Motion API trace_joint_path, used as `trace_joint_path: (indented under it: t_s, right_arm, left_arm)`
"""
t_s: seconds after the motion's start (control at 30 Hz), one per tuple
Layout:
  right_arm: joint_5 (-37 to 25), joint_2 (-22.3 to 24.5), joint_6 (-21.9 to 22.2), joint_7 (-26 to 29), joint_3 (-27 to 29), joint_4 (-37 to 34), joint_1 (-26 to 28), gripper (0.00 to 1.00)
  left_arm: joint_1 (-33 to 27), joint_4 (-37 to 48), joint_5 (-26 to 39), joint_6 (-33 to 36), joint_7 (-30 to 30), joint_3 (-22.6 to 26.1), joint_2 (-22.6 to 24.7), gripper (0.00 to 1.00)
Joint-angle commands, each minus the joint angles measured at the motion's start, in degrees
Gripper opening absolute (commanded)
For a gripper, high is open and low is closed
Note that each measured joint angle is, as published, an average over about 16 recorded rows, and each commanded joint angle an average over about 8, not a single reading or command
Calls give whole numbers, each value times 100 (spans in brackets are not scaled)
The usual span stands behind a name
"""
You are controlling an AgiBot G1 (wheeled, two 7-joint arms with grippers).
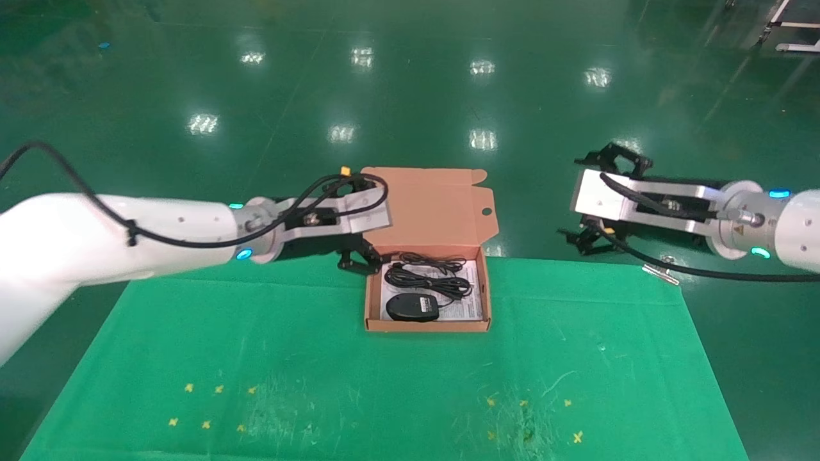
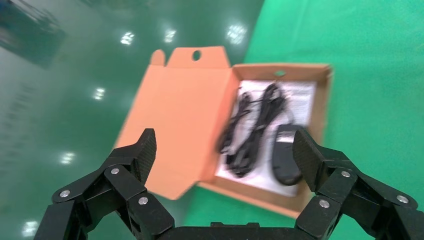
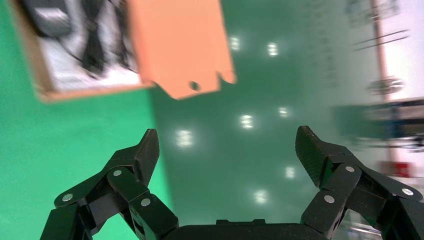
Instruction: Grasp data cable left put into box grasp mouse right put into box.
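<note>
The orange-brown box (image 1: 426, 326) lies open at the table's far middle, its lid (image 1: 429, 205) standing back. Inside, on the white sheet, the black mouse (image 1: 413, 307) lies near the front wall. The data cable bundle (image 1: 426, 276) lies behind it, with another thin cord loop beyond. My left gripper (image 1: 368, 246) hovers open and empty at the box's far left corner. Its wrist view shows the box (image 2: 325, 100), cable (image 2: 250, 130) and mouse (image 2: 286, 155) beyond the open left gripper (image 2: 225, 150). My right gripper (image 1: 572, 195) hangs open and empty past the table's far edge, right of the box.
A green cloth (image 1: 384, 384) covers the table, with small yellow cross marks near the front. Shiny green floor (image 1: 410, 96) lies beyond the far edge. The right wrist view shows the box (image 3: 90, 90) and lid (image 3: 175, 45) far from the open right gripper (image 3: 227, 145).
</note>
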Motion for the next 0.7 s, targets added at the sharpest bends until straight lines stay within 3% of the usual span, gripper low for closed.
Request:
trace_joint_path:
  t_s: [0.03, 0.7]
  right_arm:
    - [210, 22, -182, -12, 170, 17, -124, 100]
    - [2173, 225, -1883, -128, 1758, 176, -1286, 100]
  left_arm:
    - [122, -93, -174, 187, -27, -179, -119, 100]
    - [1258, -963, -1796, 1939, -280, -1854, -1226, 100]
